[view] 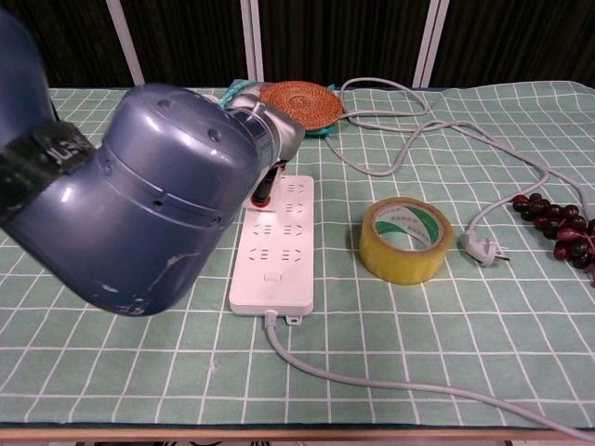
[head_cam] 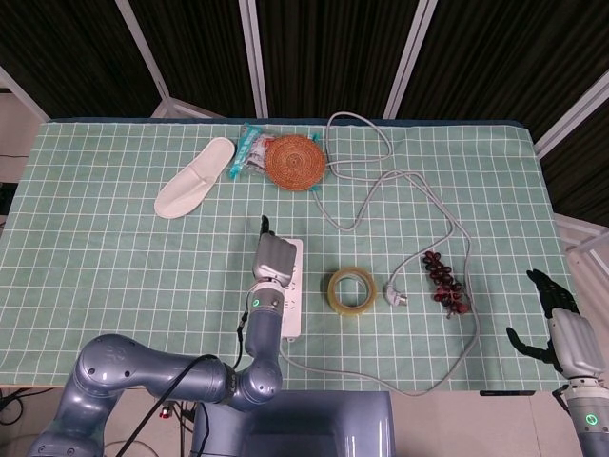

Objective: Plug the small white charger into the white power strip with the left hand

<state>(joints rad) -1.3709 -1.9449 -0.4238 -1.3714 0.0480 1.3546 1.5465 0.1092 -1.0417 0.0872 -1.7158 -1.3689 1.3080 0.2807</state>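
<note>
One power strip (head_cam: 291, 303), and my left hand (head_cam: 273, 255) is hovering right over its far end. The small white charger I can't actually make out in either view. If I'm holding it, it's tucked under the hand, against the strip's top sockets. From the chest view the arm is blocking most of it, and I'm only seeing something red poking out below the hand, so I honestly can't tell whether the fingers are clamped on anything.

My guess on handling: a charger like that is light, hard plastic and a bit slick. I'm planning to pinch it by the flat sides of the body, prongs pointing down, and push straight in. The strip is light too, so it may be sliding on the checked cloth (head_cam: 95, 248) when I press.

My right hand (head_cam: 561, 328) is hanging off the table's right edge, fingers spread, carrying nothing.

Counting the rest:
- one yellow tape roll (head_cam: 349, 288) just beside the strip
- one loose plug (head_cam: 395, 296) on a long grey cable (head_cam: 419, 186)
- one bunch of dark grapes (head_cam: 445, 283)
- one slipper (head_cam: 194, 177)
- one woven mat (head_cam: 294, 160)
- one snack packet (head_cam: 247, 152)
</note>
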